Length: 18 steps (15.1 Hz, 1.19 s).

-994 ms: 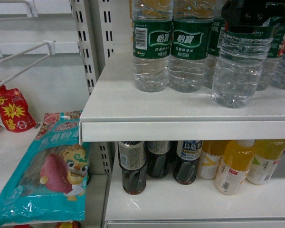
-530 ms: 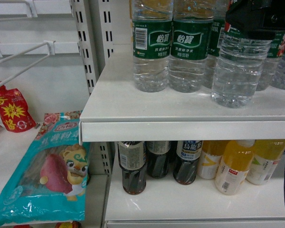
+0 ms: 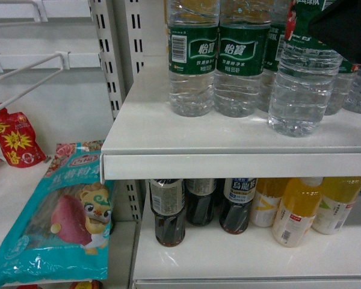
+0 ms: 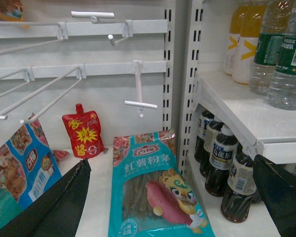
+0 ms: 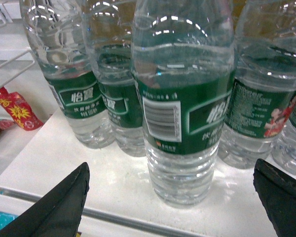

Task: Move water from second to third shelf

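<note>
The water [image 5: 180, 123], a clear ribbed bottle with a dark green label, is seen standing upright at the front of the upper white shelf [image 3: 228, 141], just ahead of a row of like bottles [image 3: 195, 57]. In the right wrist view it is framed between the two dark fingers of the right gripper [image 5: 172, 202], which are spread wide and apart from it on both sides. The step in hand is judged to be the withdrawal from the standing bottle. Next, the spread jaws would need to be drawn back clear of the body without the neighbours being knocked. The left gripper [image 4: 177, 197] is held spread and empty, low by the teal snack bag [image 4: 155, 190]. Dark tea bottles [image 3: 168, 211] and orange drinks [image 3: 298, 211] are seen on the shelf beneath.
</note>
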### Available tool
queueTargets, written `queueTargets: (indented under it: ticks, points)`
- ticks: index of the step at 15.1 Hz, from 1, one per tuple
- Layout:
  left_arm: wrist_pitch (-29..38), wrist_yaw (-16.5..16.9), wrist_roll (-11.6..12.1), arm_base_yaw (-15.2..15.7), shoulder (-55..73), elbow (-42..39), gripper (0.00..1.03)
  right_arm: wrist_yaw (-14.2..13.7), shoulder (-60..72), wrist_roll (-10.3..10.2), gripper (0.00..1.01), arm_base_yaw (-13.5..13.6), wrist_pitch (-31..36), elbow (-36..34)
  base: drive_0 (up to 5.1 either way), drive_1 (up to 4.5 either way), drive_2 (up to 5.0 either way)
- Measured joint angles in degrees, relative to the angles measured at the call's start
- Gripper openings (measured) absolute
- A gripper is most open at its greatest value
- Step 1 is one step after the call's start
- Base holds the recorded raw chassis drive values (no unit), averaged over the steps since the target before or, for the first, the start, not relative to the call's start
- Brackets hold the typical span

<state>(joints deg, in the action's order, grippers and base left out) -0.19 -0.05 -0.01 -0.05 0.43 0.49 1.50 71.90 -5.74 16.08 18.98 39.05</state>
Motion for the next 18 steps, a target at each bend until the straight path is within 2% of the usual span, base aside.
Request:
queueTargets:
  ticks: [3,5,6,7,8,9,10,11,12,13,14,18]
  points:
    - [0.00,0.00,0.02,0.00,0.00,0.00,0.98,-0.13,-8.33,0.83,0.98,-0.09,-1.16,-6.08,0.0,0.00,0.0]
    - [0.00,0.00,0.00,0.00,0.00,0.00,0.98,0.44,-16.04,0.85,0.98,-1.95,-5.22,-10.05,0.0,0.00,0.0]
    - [0.00,0.00,0.02,0.00,0.00,0.00,0.98,-4.66,-19.58,1.84,0.92,-2.10,1.77,-14.19,0.0,0.00,0.0]
    - [-0.02,0.02,0.00,0.00,0.00,0.00,0.98,-10.38,-24.09,3.30,0.81,-2.93,6.71,-18.51,0.0,0.00,0.0]
    - [0.00,0.00,0.02,0.00,0.00,0.00,0.98,-11.50,-31.04,4.35,0.68,-5.40,4.35,-22.95,0.0,0.00,0.0]
    - [0.00,0.02,0.02,0.00,0.00,0.00,0.98,-10.19,-37.11,4.63,0.56,-7.96,0.61,-26.49,0.0,0.00,0.0]
    - [-0.02,0.02,0.02,0.00,0.00,0.00,0.98,-7.56,-42.82,4.98,0.43,-10.45,-2.97,-28.96,0.0,0.00,0.0]
    - [0.00,0.02,0.02,0.00,0.00,0.00,0.98,-2.51,-46.88,5.33,0.30,-14.95,-3.54,-30.47,0.0,0.00,0.0]
    - [-0.02,-0.02,0.02,0.00,0.00,0.00,0.98,-2.25,-48.70,5.35,0.19,-16.55,-3.37,-30.82,0.0,0.00,0.0]
    - [0.00,0.02,0.02,0.00,0.00,0.00,0.98,-1.55,-50.01,5.38,0.06,-16.39,-3.56,-31.65,0.0,0.00,0.0]
    - [0.00,0.00,0.00,0.00,0.00,0.00,0.98,-1.51,-50.93,5.51,0.02,-16.09,-4.35,-33.00,0.0,0.00,0.0]
    - [0.00,0.00,0.00,0.00,0.00,0.00,0.98,-1.51,-55.74,5.57,0.02,-16.09,-6.47,-35.43,0.0,0.00,0.0]
